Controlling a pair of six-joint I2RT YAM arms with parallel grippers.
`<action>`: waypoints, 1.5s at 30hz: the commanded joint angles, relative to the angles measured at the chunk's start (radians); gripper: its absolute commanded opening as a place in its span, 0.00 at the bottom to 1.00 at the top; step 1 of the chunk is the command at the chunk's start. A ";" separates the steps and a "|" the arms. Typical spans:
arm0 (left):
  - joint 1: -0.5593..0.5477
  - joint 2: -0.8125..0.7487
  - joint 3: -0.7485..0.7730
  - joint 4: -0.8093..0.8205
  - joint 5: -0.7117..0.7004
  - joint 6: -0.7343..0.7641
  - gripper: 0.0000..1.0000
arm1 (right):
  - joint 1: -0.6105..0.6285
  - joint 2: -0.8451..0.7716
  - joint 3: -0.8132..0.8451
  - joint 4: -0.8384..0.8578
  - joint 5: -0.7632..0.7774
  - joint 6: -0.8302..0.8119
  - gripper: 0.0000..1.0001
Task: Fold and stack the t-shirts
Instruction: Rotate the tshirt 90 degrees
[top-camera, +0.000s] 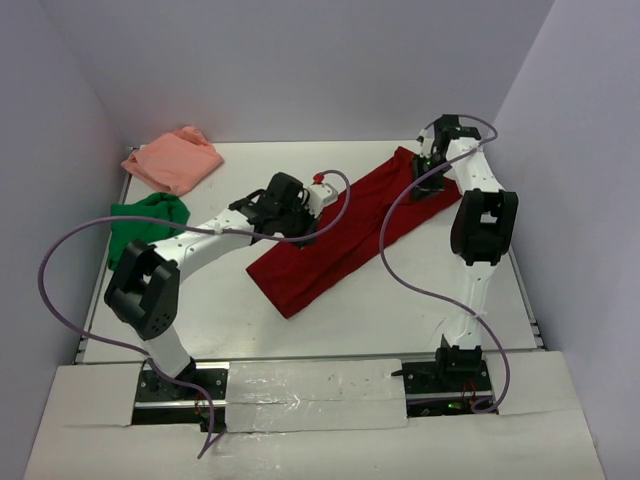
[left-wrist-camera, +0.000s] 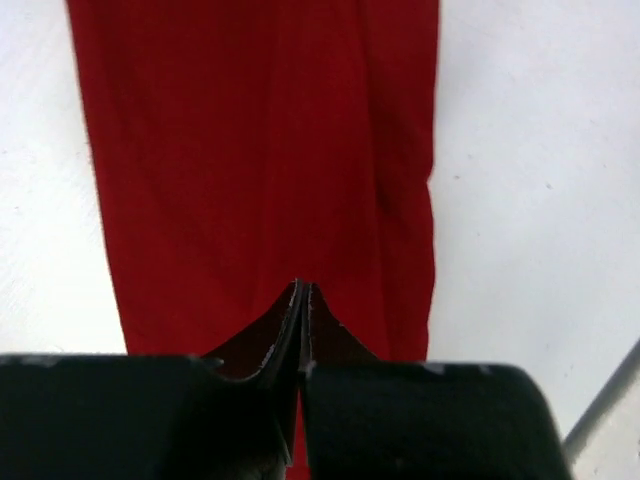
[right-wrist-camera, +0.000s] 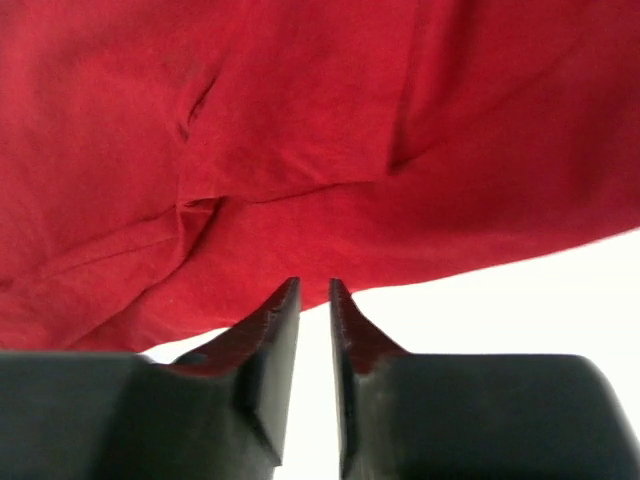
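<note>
The dark red t-shirt (top-camera: 340, 235) lies folded into a long strip, slanting from the table's middle to the far right. My left gripper (top-camera: 303, 232) is over the strip's left part. In the left wrist view it (left-wrist-camera: 303, 288) is shut, tips together over the flat red cloth (left-wrist-camera: 260, 150), with nothing seen between them. My right gripper (top-camera: 423, 185) is at the strip's far right end. In the right wrist view it (right-wrist-camera: 315, 285) stands narrowly open at the edge of the red cloth (right-wrist-camera: 300, 120), with white table showing in the gap. The bright green t-shirt (top-camera: 150, 220) and the salmon pink t-shirt (top-camera: 172, 158) lie crumpled at the far left.
The white table (top-camera: 400, 320) is walled at the back and both sides. Purple cables (top-camera: 395, 240) loop over the table and across the red shirt. A taped cardboard strip (top-camera: 310, 385) runs along the near edge between the arm bases.
</note>
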 joint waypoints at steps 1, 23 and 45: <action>0.030 0.012 -0.005 0.082 -0.061 -0.049 0.09 | 0.049 -0.082 -0.039 0.069 0.029 -0.017 0.24; 0.195 -0.302 -0.180 0.261 -0.157 -0.127 0.40 | 0.126 -0.236 -0.282 0.373 0.365 -0.020 0.51; 0.242 -0.331 -0.182 0.240 -0.136 -0.127 0.40 | -0.004 -0.078 -0.231 0.314 -0.012 0.128 0.59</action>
